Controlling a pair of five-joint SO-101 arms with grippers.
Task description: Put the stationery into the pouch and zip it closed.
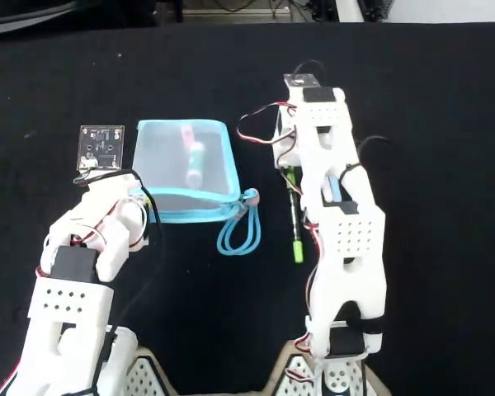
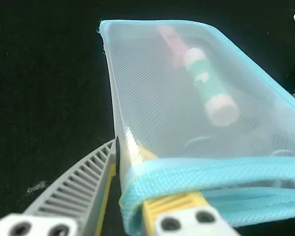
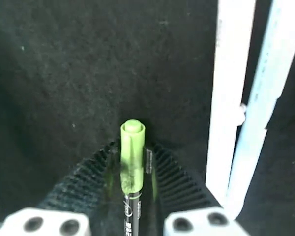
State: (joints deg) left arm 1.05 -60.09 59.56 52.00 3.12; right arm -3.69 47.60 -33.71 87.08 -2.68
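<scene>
L gripper (image 2: 128, 189) pinches pouch (image 2: 187, 118) corner edge; R gripper (image 3: 132, 172) clenched on green pen (image 3: 132, 147).

- Table (image 1: 445, 107): covered edge to edge in matte black cloth, lying flat.
- Cloth seen close up carries pale lint specks (image 2: 37, 187).
- Small square circuit board (image 1: 101, 147) is mounted on the left gripper, above the cloth.
- Past the table's far edge is a narrow strip of paler room, with dark cables (image 1: 231, 7) trailing across it.
- Far right corner: a white surface (image 1: 445, 8); panel or wall, cannot tell.
- Far left corner: a grey curved shape (image 1: 25, 16), unidentified.
- Light is even and diffuse, with soft shadows on the cloth.
</scene>
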